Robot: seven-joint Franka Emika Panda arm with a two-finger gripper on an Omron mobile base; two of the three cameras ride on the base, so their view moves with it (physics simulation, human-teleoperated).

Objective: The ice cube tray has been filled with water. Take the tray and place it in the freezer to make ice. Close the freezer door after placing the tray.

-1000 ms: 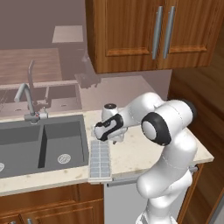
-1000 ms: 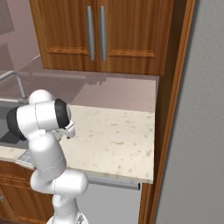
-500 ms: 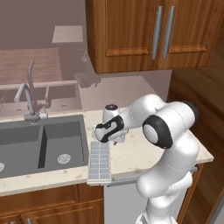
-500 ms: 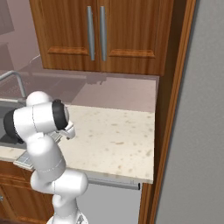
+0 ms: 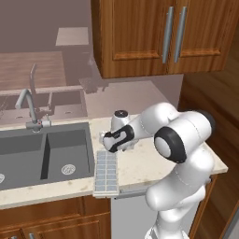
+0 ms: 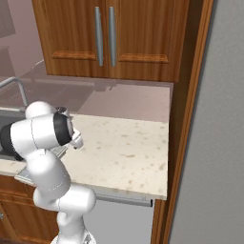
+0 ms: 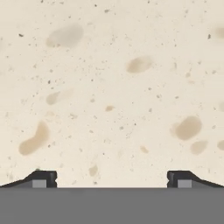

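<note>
We see the tray [image 5: 106, 172] at the counter's [image 5: 140, 165] front edge by the sink [image 5: 44, 154]; tool [image 7: 109, 177] open, empty. Likely light, stiff, water-filled: grip long rims, keep level.

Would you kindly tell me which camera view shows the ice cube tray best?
The left base view: the ice cube tray lies whole on the counter beside the sink, cells visible. In the right base view the arm hides most of it.

sink [image 5: 28, 158]: dark, double-basin | faucet [image 5: 29, 107]: behind it | counter [image 6: 128, 152]: speckled beige | cabinets [image 5: 158, 32]: wooden, overhead
</note>
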